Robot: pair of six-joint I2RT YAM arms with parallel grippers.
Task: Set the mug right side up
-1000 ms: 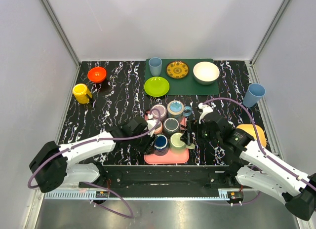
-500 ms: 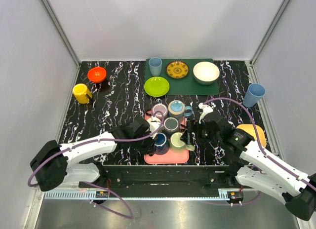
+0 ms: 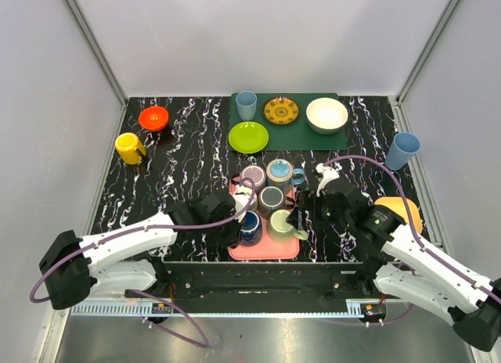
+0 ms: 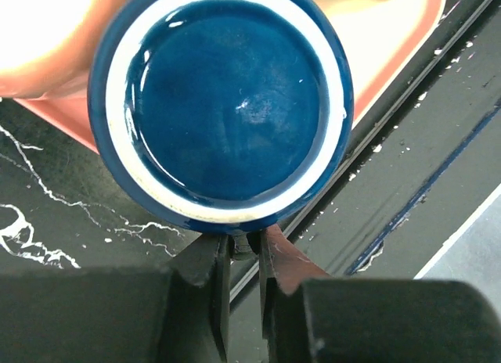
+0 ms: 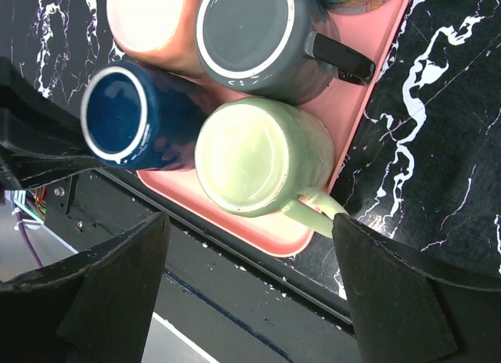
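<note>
A dark blue mug (image 3: 250, 226) is on the near left of the pink tray (image 3: 266, 249), base up and tilted. My left gripper (image 3: 233, 231) is shut on its handle. The left wrist view shows the mug's blue base with a white ring (image 4: 227, 105) just beyond the closed fingertips (image 4: 215, 257). The right wrist view shows the blue mug (image 5: 125, 116) leaning beside an upside-down pale green mug (image 5: 258, 156). My right gripper (image 3: 301, 218) hovers open over the green mug, its fingers (image 5: 102, 292) wide apart and empty.
On the tray (image 5: 356, 120) stand an upside-down grey mug (image 5: 254, 34) and a peach mug (image 5: 153, 19), with more mugs behind. A yellow mug (image 3: 129, 148), an orange bowl (image 3: 154, 117), a green mat (image 3: 293, 132) with dishes and a blue cup (image 3: 402, 150) stand further off.
My left arm has drawn back towards the near left, and the blue mug has shifted slightly left with it and tilted. The right arm has hardly moved.
</note>
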